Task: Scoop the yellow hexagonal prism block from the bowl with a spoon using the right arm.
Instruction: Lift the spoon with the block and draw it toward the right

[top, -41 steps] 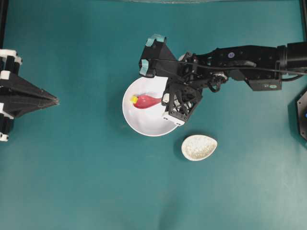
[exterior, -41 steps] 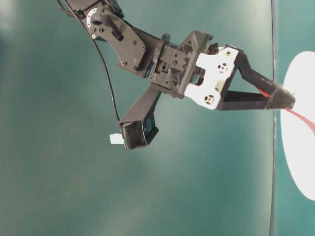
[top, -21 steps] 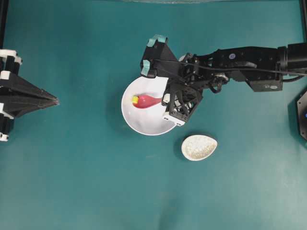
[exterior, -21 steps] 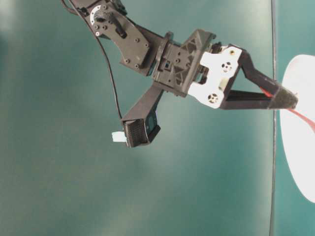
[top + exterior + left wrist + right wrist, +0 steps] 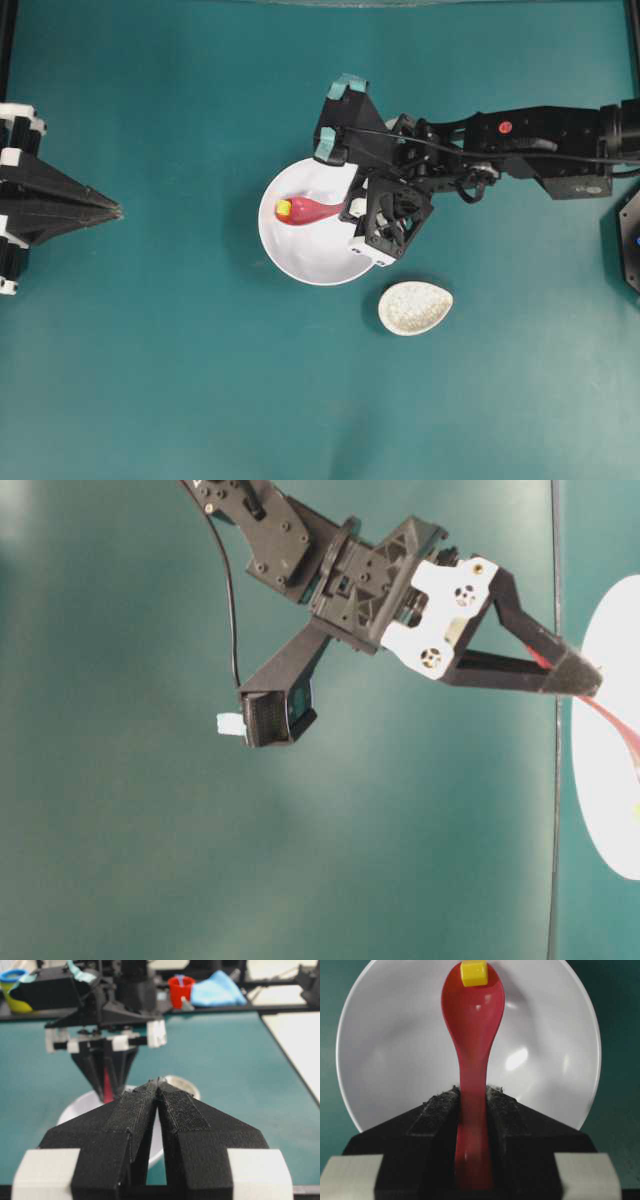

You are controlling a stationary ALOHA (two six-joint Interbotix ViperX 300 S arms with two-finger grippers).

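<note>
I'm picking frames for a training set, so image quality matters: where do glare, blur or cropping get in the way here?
Right wrist view: bright glare spots on the bowl, the spoon handle blurred near the lens, the yellow block sharp. Left wrist view: the left gripper sharp, background soft. Table-level view: bowl cropped at the right edge and washed out. Overhead view: evenly lit, soft shadow beside the speckled rest.

Bright, even light; blurred foreground

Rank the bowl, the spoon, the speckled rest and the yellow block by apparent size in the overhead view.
1. Bowl, though the right arm covers part of it.
2. Speckled rest.
3. Spoon; only the scoop end shows, so its rank against the rest is unsure.
4. Yellow block.
</note>
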